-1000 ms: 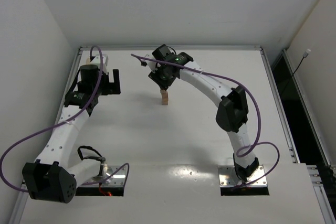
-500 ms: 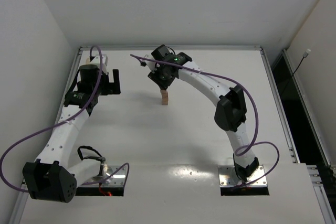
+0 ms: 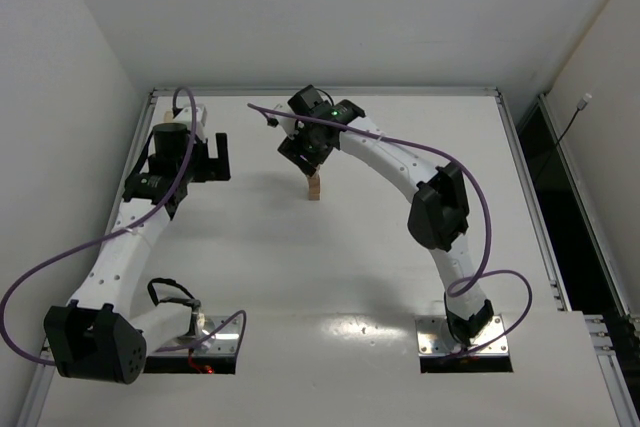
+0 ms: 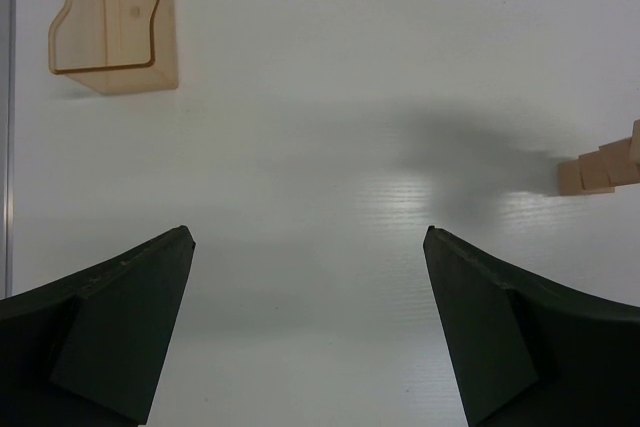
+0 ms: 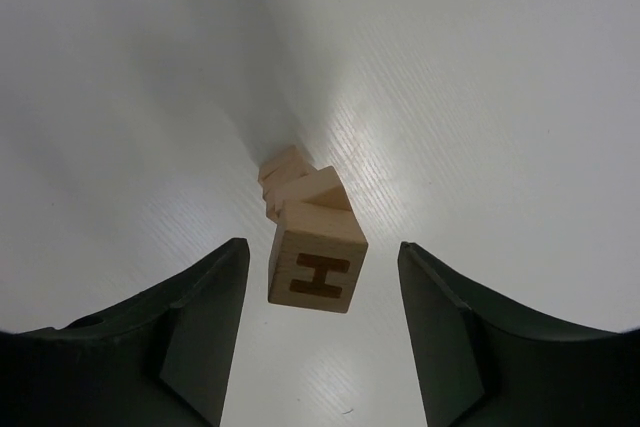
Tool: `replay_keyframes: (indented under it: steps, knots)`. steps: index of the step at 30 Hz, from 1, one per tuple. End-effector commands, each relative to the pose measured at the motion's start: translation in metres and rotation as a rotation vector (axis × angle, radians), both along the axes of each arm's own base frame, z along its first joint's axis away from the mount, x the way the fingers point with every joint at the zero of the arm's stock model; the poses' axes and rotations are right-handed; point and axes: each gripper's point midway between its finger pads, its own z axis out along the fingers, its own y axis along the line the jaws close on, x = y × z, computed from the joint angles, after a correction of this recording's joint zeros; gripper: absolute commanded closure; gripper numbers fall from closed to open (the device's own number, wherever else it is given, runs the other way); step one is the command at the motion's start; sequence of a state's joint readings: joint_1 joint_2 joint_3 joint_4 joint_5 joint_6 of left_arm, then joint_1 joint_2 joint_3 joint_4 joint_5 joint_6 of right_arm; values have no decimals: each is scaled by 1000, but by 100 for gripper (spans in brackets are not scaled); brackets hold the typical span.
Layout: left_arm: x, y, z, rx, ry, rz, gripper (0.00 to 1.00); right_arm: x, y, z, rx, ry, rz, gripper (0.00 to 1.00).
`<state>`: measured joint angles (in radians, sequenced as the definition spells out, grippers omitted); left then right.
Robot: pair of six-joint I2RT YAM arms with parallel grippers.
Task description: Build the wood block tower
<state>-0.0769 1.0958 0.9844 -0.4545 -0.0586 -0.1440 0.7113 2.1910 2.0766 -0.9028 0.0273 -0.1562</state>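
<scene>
The wood block tower [image 3: 314, 185] stands as a thin column on the worktop [image 3: 400, 277], towards its far side and about midway across. The right end effector [image 5: 320, 247] hangs directly over the tower. Its jaws are apart, one on each side of the top block [image 5: 317, 265], which is marked with an H, and a sliver of daylight shows on both sides, so nothing is clamped. The blocks under the top one look a little staggered rather than square to each other, so the column is likely touchy.

The step in hand looks like letting go of the top block and getting clear. To do it well, the jaws should part evenly so neither finger drags a face of the block. The lift should then go straight up from the tower, with no sideways swing until the fingertips are above the H block.

The left end effector [image 4: 308, 237] hovers well to the left of the tower, its jaws wide apart and empty. A translucent tan box [image 4: 115, 17] lies farther left.
</scene>
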Motion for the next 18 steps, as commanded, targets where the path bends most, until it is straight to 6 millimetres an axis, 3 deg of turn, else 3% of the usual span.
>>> replay_keyframes:
  steps: [1, 7, 11, 14, 16, 18]
  knots:
    - [3, 2, 5, -21, -21, 15, 1, 9, 10, 19, 39, -56, 0, 41]
    - [4, 1, 2, -25, -11, 7, 1, 7, 8, 24, 44, -62, 0, 31]
    - [4, 1, 2, -25, -11, 7, 1, 4, 10, 44, 96, -86, -6, 23]
    - [1, 2, 1, -20, -12, 15, 1, 9, 8, 76, 164, -169, -57, 20]
    - [0, 7, -4, -22, 0, 40, 1, 13, -6, 103, 218, -212, -130, 16]
    - [-3, 11, -11, -20, 21, 49, 1, 15, -18, 115, 222, -247, -181, 13]
